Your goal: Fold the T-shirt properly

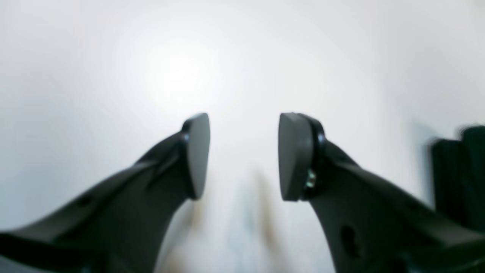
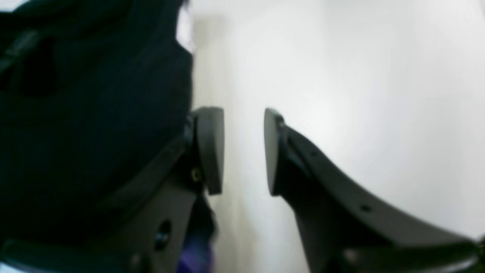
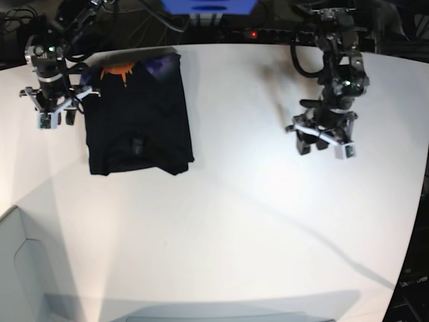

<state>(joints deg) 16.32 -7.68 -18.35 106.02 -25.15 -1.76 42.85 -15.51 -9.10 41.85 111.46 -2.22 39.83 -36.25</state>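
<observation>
Base view, left to right. Right arm's black fingers [image 3: 57, 114] are hanging over the far left corner of the white round-edged bench [image 3: 255, 215], just beside the left edge of the large black short-sleeved cloth T-shirt [image 3: 137, 121]. In the right wrist view these fingers [image 2: 244, 151] are standing parted with bare bench showing in the gap, gripping nothing; dark cloth [image 2: 91, 113] is lying against the outer side of one finger, and a blurred purple patch is showing at the bottom edge.

The T-shirt is lying folded into a compact rectangle near the far left corner, with orange and purple print peeking out along its far edge and a small label on top.

Left arm's fingers [image 3: 322, 141] are hovering over bare bench toward the right edge, well apart from the shirt. In the left wrist view these fingers [image 1: 244, 155] are standing about half open, empty.
</observation>
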